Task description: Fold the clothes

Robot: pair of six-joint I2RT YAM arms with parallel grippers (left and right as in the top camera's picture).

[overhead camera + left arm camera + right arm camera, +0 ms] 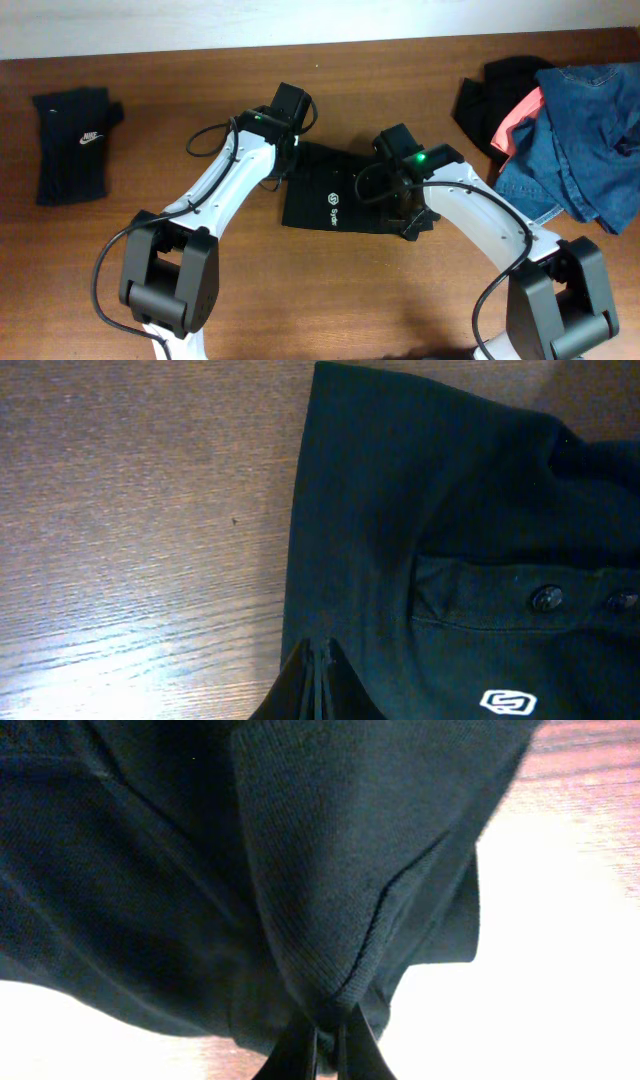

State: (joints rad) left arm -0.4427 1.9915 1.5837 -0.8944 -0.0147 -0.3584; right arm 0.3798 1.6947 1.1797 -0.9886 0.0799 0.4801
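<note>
Brown wood-grain laminate makes up the worktop (300, 300), which runs back to a pale strip along the far edge in the overhead view. No more of the room shows.

At its middle lies the black shirt (345, 190), partly folded, with both arms reaching over it. A small white round logo (332, 199) sits on its front with white lettering just beside it – too small to read. The left wrist view shows the same logo (510, 703) below a placket with two dark buttons (546, 598).

The left hand (318, 665) is shut above the shirt near its left edge, no cloth between the tips. The right hand (325, 1045) is pinched shut on a fold of black fabric at the shirt's right side.

Far to the left, well apart, a folded black piece (70, 145) lies flat – it bears a white swoosh (91, 137). At the right edge sits a loose heap: blue denim (585, 140) on top, a coral-pink piece (520, 115) and more black cloth (495, 90) beneath.
</note>
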